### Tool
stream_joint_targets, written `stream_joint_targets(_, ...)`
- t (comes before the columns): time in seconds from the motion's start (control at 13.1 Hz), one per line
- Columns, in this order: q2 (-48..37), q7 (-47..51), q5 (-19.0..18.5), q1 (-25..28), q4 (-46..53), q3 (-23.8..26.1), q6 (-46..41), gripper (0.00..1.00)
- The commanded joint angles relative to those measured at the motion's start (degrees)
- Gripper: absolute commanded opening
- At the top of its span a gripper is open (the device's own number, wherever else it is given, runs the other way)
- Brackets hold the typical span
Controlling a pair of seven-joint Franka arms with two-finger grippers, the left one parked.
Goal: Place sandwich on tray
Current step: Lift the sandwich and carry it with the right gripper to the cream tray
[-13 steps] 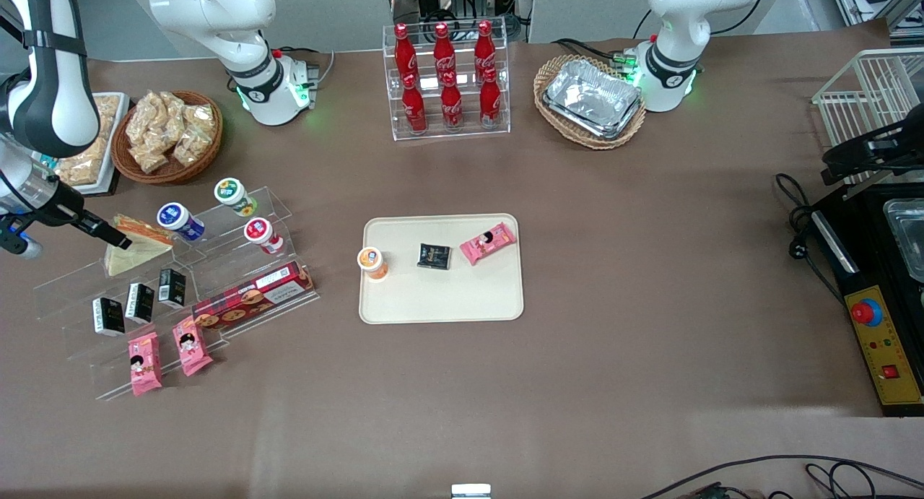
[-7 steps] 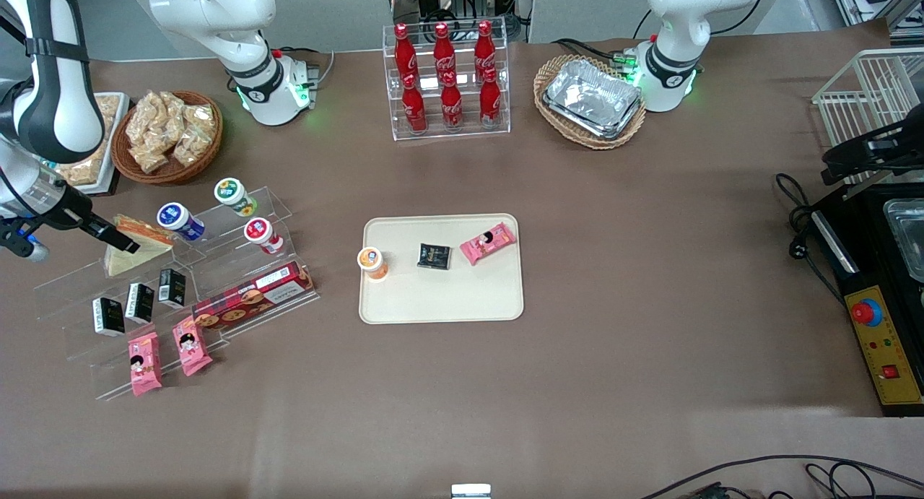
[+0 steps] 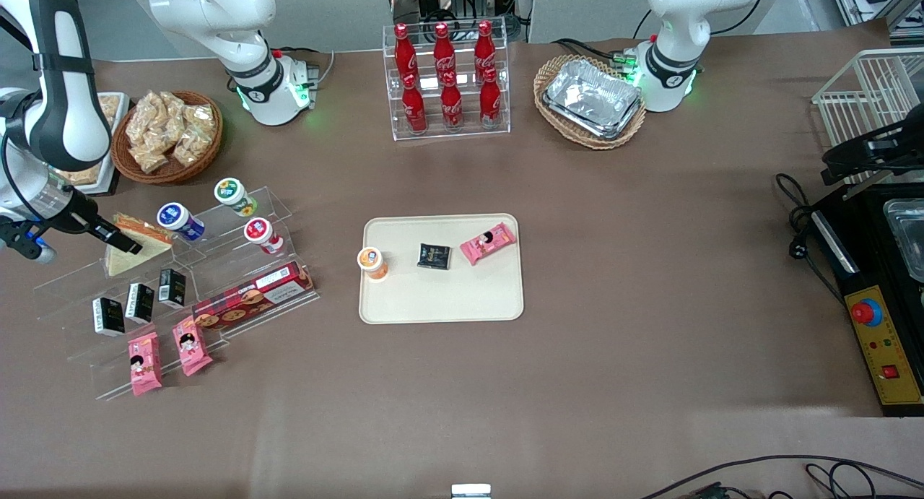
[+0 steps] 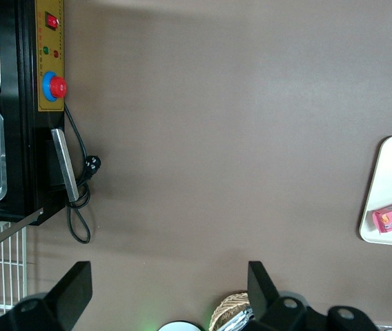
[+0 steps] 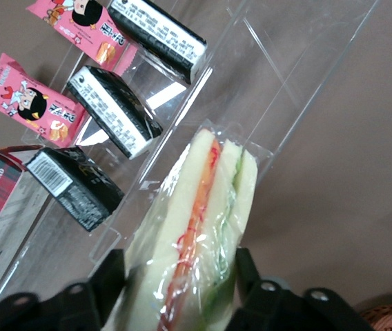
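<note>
The sandwich, a clear-wrapped cream wedge with orange-red filling, lies on the top step of a clear acrylic display stand toward the working arm's end of the table. My right gripper reaches down onto it. In the right wrist view the sandwich fills the gap of the gripper, and both black fingers press against its sides, shut on it. The cream-beige tray lies mid-table; its corner also shows in the left wrist view.
On the tray stand an orange cup, a black packet and a pink snack packet. The stand holds yoghurt cups, black packets, a biscuit box and pink packets. A snack basket sits nearby.
The right arm has shifted a little toward the stand, and the gripper has slid farther over the sandwich. The sandwich rests where it was.
</note>
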Motion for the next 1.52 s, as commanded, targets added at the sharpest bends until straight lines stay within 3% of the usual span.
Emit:
stream_joint_targets(0.0,0.82,-5.07,0.93,0.32,-0.36,-0.45,1.37,0.05)
stream_joint_targets(0.08,0.99,-5.61,1.02,0.24,-0.28,-0.63,1.37,0.0)
stream_joint_targets(0.46,1.0,-4.83,1.2,1.37,3.05,-0.19,-2.39,0.0)
stream_joint_targets(1.07,1.43,-0.1,3.22,2.52,17.27,1.3,-24.6,0.0)
stream_joint_targets(1.45,2.14,15.09,4.53,2.87,24.86,9.72,-34.13,0.0)
